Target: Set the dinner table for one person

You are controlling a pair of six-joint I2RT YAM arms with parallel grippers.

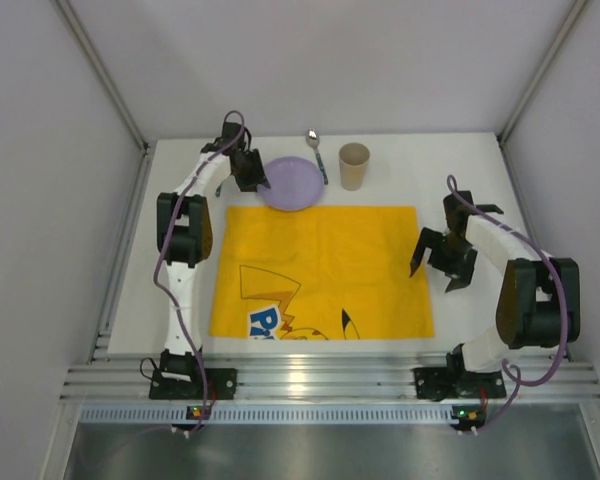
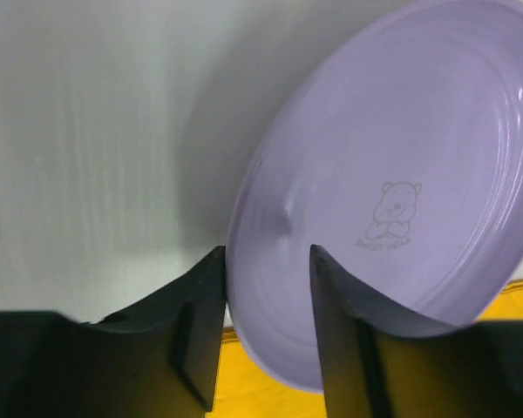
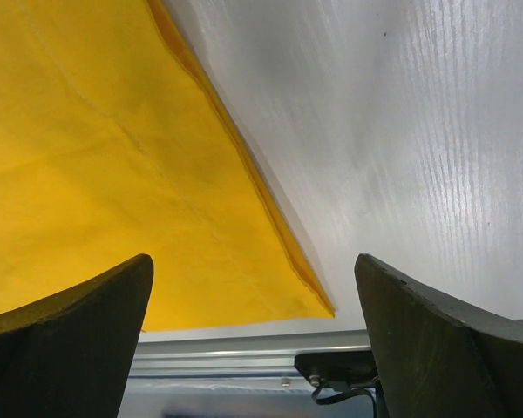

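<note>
Yellow placemat (image 1: 320, 270) covers the middle of the white table (image 1: 460, 170). A purple plate (image 1: 291, 182) overlaps its far edge, with a spoon (image 1: 317, 152) just beside the plate and a tan cup (image 1: 354, 165) further right. The left gripper (image 2: 266, 348), arm stretched far out, is closing on the plate's rim. The right gripper (image 3: 253, 331), arm folded back, hangs wide open over the placemat's right edge.

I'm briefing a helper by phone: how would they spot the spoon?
On the white table, look beyond the far edge of the yellow placemat. The spoon lies between the purple plate and the beige cup, the only thin, long item there.
</note>
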